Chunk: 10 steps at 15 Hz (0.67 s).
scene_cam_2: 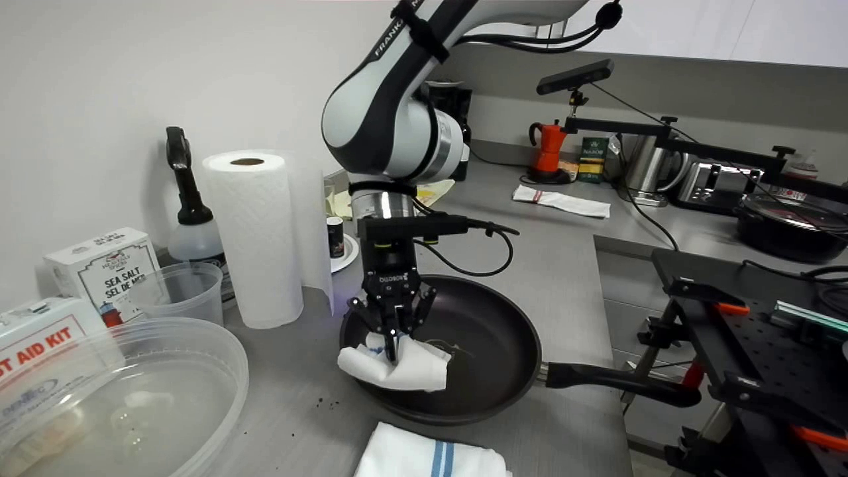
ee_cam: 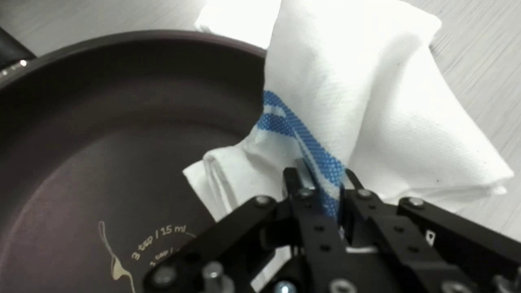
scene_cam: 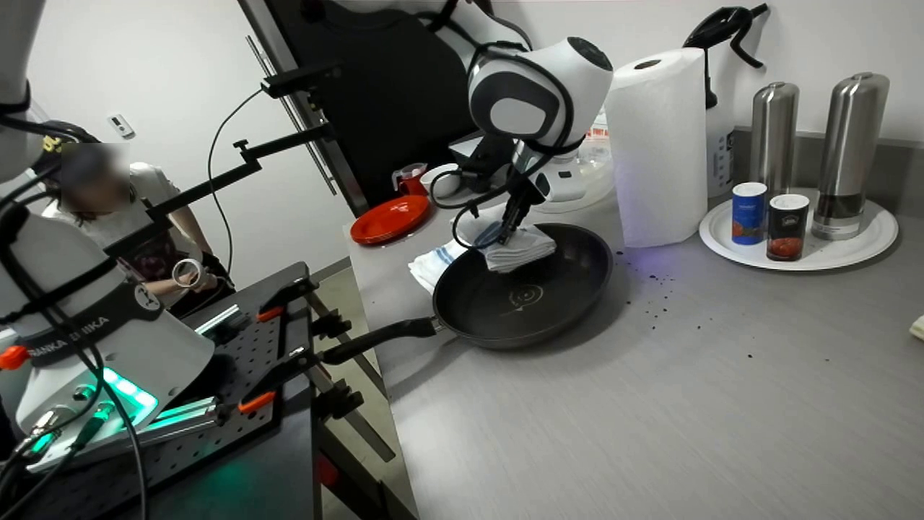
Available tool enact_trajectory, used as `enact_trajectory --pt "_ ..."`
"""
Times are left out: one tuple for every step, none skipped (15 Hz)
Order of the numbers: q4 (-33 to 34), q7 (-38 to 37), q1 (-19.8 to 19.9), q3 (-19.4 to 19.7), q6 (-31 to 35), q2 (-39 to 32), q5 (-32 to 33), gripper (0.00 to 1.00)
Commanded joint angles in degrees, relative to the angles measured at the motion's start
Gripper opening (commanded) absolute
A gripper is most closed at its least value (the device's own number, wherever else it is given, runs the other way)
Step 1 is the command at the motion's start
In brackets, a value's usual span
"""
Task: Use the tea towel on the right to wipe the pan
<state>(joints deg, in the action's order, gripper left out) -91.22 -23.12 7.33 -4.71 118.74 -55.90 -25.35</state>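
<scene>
Wrist view: your gripper (ee_cam: 325, 183) is clenched on the tea towel (ee_cam: 321, 61), fingers pinching it at the blue stripe. Towel lies partly inside the pan (ee_cam: 134, 171) and laps out over its rim; towel and fingers hide that part from you. Pan floor beside them shows printed measure marks.

Around the pan: its handle (scene_cam_2: 616, 379) sticks out past the counter edge in both exterior views. Opposite the handle, a paper-towel roll (scene_cam_2: 252, 252) stands tall near the pan, a loose sheet (scene_cam_2: 315, 232) hanging from it. Dark specks (scene_cam: 653, 276) dot the counter (scene_cam: 650, 419) next to the pan. Another striped cloth (scene_cam_2: 430, 457), folded, lies just beside the pan; past it you have red plates (scene_cam: 390, 219). Well apart from the pan, in an exterior view: white plate (scene_cam: 837, 261) bearing two steel mills (scene_cam: 855, 137) and two small canisters (scene_cam: 748, 217). On the pan's roll side, a large clear tub (scene_cam_2: 240, 377); spray bottle (scene_cam_2: 195, 242) and sea salt box (scene_cam_2: 109, 275) sit farther from the pan than the roll.
</scene>
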Motion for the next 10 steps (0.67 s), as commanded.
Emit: enact_trajectory --pt "3.1 2.7 1.5 -0.9 -5.4 -0.7 -4.4 0.03" --pt "3.2 2.8 1.5 -0.6 -5.8 -0.5 -4.8 0.03" --pt "3.1 2.8 1.3 0.0 -6.0 0.1 -4.6 0.03" --pt "2.6 3.0 1.1 0.6 -5.7 1.0 -4.2 0.03" --pt "2.2 3.0 0.7 1.5 -5.3 1.8 -3.3 0.03" --pt "1.3 3.0 0.4 2.6 -5.2 3.1 -2.0 0.03" --pt "0.7 3.0 0.3 3.6 -5.0 4.2 -1.0 0.03" --pt "-0.2 2.4 0.1 5.1 -4.7 5.6 0.2 0.03" --pt "-0.9 2.2 0.0 6.3 -4.3 6.8 1.2 0.03" --pt "-1.6 1.8 0.0 7.7 -3.8 8.2 2.4 0.03"
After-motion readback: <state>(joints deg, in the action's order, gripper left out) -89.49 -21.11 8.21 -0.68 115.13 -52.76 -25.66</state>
